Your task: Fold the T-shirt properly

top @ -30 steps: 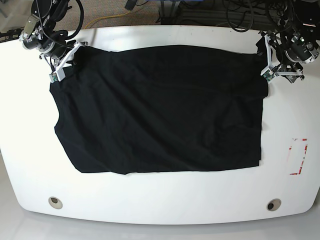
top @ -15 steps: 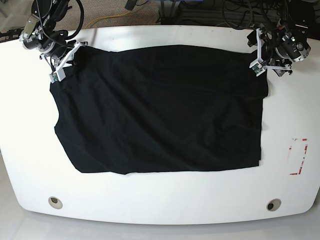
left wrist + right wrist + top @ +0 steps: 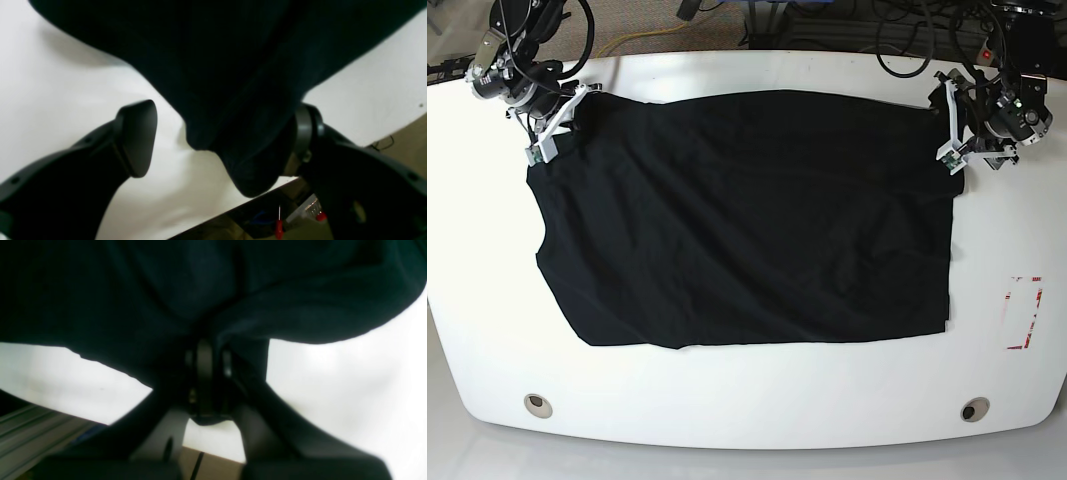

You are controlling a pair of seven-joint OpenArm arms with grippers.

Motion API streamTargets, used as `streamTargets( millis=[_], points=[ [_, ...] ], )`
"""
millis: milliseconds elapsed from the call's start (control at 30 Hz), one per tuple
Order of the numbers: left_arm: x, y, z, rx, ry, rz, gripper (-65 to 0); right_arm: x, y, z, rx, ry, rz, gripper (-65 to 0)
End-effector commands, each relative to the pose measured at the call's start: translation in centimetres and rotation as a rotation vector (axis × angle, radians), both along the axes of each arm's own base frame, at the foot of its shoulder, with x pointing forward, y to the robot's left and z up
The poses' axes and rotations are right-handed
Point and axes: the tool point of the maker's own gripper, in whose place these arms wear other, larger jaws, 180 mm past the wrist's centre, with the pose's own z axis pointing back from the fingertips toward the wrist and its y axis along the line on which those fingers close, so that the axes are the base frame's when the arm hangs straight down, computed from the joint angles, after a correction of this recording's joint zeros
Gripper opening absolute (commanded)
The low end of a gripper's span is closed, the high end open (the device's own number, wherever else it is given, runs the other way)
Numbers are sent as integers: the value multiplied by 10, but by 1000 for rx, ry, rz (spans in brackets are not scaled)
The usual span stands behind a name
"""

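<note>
The large plain black soft-fabric T-shirt (image 3: 747,215) lies flat on the white desk (image 3: 757,400), right fingers (image 3: 205,373) pinching one corner, left fingers (image 3: 140,136) spread wide around another

One T-shirt (image 3: 747,215) lies on one white tabletop (image 3: 757,400), spread black across most of it.

Two grippers sit at the T-shirt's far corners: the right gripper (image 3: 545,135) at its far-left corner in the base view, the left gripper (image 3: 954,140) at its far-right corner (sides being the robot's own).

Two round holes are set in the tabletop nearer than the T-shirt's near edge: one hole (image 3: 538,405) off its left corner, a second hole (image 3: 974,409) off its right.

One red-and-white rectangular marking (image 3: 1024,313) lies just right of the T-shirt's right edge.
</note>
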Motion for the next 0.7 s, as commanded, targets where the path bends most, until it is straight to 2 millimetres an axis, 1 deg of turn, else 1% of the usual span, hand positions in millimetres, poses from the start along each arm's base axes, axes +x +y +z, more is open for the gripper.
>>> streamTargets(
  millis=[0, 100, 133, 200, 233, 267, 500, 533, 600, 667],
  points=[
    [5, 2, 5, 6, -19, -3, -249, 8, -3, 10, -7, -45, 4, -650],
    [4, 2, 4, 4, -17, -1, -426, 12, -3, 12, -7, -54, 4, -650],
    [5, 2, 4, 1, -19, -1, -501, 13, -3, 13, -7, -58, 4, -650],
    [5, 1, 5, 1, -20, -2, -600, 14, -3, 13, -7, -61, 3, -650],
    [5, 1, 5, 1, -20, -2, -628, 16, -3, 14, -7, -64, 3, -650],
    [5, 1, 5, 1, -21, -2, -637, 16, -3, 14, -7, -65, 3, -650],
    [7, 1, 8, -2, -35, -1, -640, 22, -3, 18, -9, -83, 5, -650],
    [9, 1, 11, 0, -47, -3, -640, 24, -3, 22, -16, -94, 9, -650],
    [17, 1, 24, 2, -97, 0, -640, 27, -2, 32, -39, -123, 23, -650],
    [25, -8, 34, -29, -158, 8, -640, 26, -1, 40, -58, -141, 36, -650]
  ],
)
